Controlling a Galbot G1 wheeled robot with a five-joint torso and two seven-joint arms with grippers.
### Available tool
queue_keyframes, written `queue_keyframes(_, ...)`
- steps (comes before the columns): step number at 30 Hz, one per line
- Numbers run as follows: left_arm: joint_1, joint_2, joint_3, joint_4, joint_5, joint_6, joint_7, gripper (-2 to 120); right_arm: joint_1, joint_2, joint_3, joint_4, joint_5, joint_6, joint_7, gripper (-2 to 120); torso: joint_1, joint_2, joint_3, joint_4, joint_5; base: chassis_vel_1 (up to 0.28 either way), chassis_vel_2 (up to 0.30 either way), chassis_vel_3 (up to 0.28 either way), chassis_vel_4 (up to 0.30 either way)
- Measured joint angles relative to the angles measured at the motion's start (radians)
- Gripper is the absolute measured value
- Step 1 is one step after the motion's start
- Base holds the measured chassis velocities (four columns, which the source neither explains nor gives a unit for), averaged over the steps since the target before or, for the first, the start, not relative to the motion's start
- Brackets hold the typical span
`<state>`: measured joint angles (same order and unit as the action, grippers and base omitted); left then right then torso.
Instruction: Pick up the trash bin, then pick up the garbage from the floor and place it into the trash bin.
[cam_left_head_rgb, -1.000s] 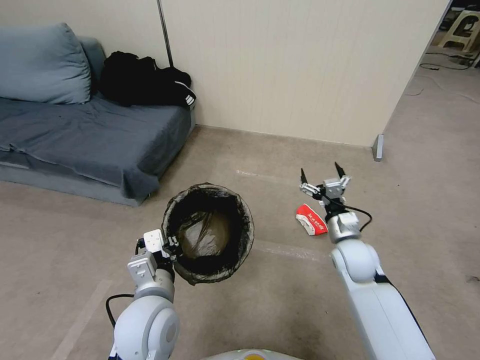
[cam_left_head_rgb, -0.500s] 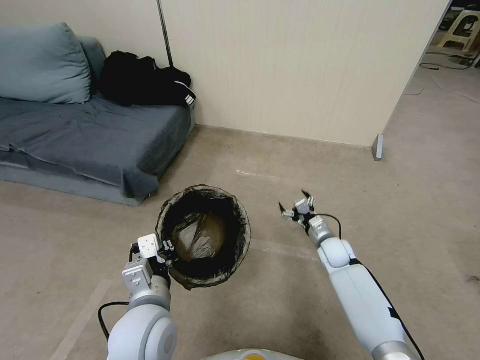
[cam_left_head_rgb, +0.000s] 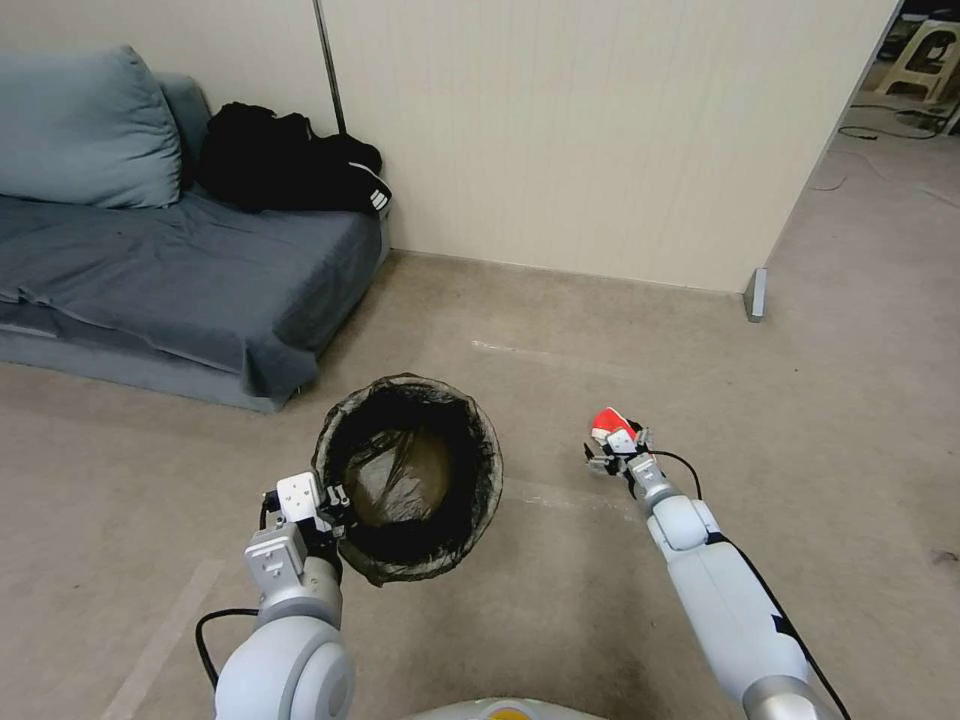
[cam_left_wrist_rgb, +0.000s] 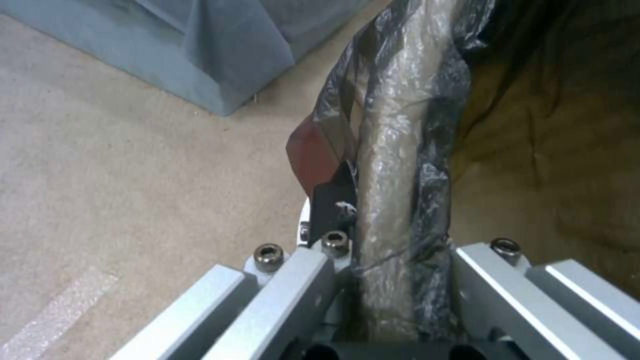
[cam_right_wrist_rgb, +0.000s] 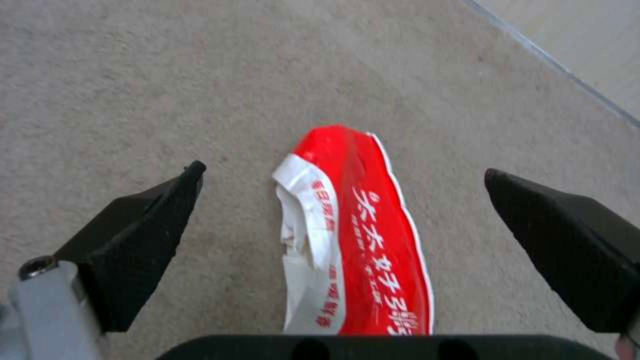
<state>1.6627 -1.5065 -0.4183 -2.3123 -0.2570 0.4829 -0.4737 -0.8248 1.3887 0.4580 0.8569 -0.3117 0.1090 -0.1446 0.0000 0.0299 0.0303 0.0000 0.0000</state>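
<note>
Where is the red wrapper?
The red wrapper lies on the floor, between the open fingers of the right gripper, to the right of the trash bin.

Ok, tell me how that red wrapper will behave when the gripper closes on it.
The red wrapper looks thin and creased, so it will probably crumple rather than resist. It lies flat on the carpet, so the open right gripper may slide over it. Likely very light.

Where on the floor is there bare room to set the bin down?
Bare carpet lies between the black-lined white plastic bin and the grey sofa, and ahead toward the beige wall. It is crowded at the red-and-white wrapper, where the open right hand straddles it.
</note>
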Motion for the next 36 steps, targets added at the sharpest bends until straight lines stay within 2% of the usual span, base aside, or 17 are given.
queue_keyframes(30,0.031,-0.002,0.006,-0.025,0.020,-0.018,0.000,1,0.066,0.026,0.053,-0.191,0.075,-0.036,0.008,100,0.000,0.000,0.000,0.0000,0.0001,0.000,0.000,0.000,0.000)
queue_keyframes(34,0.034,-0.005,0.009,-0.025,0.023,-0.020,0.000,1,0.074,0.025,0.056,-0.206,0.094,-0.034,0.015,91,0.000,0.000,0.000,0.0001,0.0000,0.000,0.000,0.000,0.000)
queue_keyframes(36,0.036,-0.005,0.010,-0.026,0.025,-0.021,0.000,1,0.082,0.025,0.060,-0.223,0.101,-0.026,0.016,80,0.000,0.000,0.000,0.0000,0.0001,0.000,0.000,0.000,0.000)
